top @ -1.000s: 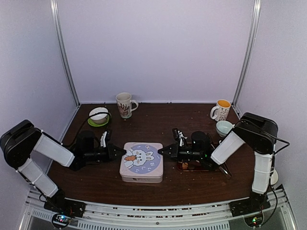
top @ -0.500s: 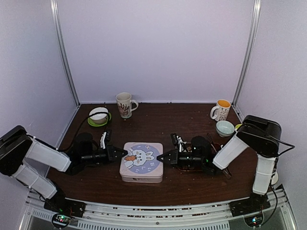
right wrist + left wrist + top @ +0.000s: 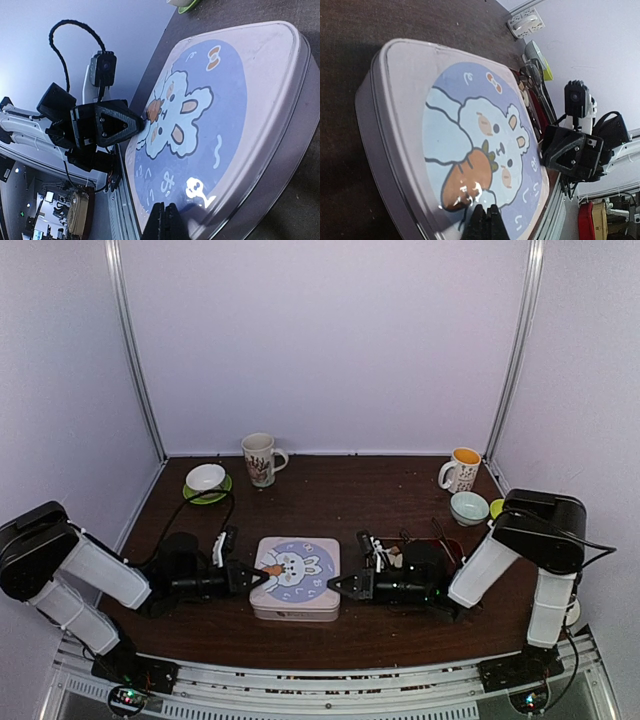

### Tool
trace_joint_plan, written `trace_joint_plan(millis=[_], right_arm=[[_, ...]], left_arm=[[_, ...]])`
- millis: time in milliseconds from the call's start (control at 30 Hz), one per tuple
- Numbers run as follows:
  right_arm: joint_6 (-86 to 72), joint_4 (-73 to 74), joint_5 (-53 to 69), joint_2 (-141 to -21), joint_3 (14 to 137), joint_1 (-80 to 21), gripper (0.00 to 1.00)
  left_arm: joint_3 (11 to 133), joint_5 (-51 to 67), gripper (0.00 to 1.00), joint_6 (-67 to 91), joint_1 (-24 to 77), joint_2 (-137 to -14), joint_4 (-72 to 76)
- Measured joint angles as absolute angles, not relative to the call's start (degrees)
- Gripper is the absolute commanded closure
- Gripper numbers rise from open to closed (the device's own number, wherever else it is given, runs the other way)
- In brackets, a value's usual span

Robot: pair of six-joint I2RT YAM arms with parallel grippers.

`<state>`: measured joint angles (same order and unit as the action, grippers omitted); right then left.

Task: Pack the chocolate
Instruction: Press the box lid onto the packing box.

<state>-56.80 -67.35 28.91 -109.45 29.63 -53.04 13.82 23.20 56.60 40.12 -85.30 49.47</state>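
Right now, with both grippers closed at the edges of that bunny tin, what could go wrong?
1. The left gripper and right gripper are shut, with only their narrow tips at opposite edges of the tin. On that glossy lid they could slip off, or shove the tin sideways.
2. The right arm lies low near the tongs, so a sweep might knock them.

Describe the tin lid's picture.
Tin lid: white rabbit, orange carrot, blue circle on pale grey; clearest in left wrist view.
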Motion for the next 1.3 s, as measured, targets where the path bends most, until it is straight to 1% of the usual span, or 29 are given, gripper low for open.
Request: trace_joint_plan(millis=[167,400,500,600,700,800,1000,1133,1300], right_arm=[[-56.6,-68.9,28.0,-109.8,29.3,-53.0,1.00],[-53.1,-65.7,27.0,-101.1,26.8,-54.8,1.00],[-52.7,-66.7,26.8,-103.0,27.0,-55.5,1.00],[-53.5,-68.8,26.6,-108.0,26.9,-55.6,1.00],[-54.2,-72.4,26.5,-110.0,27.3,-55.6,1.00],[-54.4,-72.4,26.5,-109.8,27.0,-55.6,1.00],[-53.3,-68.1,26.3,-102.8,26.0,-55.6,1.00],[-52.9,-68.6,26.0,-102.1,26.0,-55.9,1.00],[-54.3,-71.7,25.7,-108.4,25.8,-56.0,1.00]], left_arm=[[11.8,21.9,1.00,57.6,42.6,-82.0,48.0],[7.1,19.2,1.00,58.5,44.0,-77.1,49.0],[6.9,19.2,1.00,58.5,44.1,-78.8,51.5],[7.0,18.8,1.00,58.4,44.7,-79.2,52.1],[7.1,16.5,1.00,57.7,47.0,-73.9,45.4],[7.2,15.0,1.00,57.1,48.7,-67.0,38.6],[8.2,12.5,1.00,55.1,48.9,-58.6,28.9],[8.3,10.9,1.00,53.9,48.9,-60.2,26.7],[10.1,10.9,1.00,53.1,48.9,-67.5,31.2]])
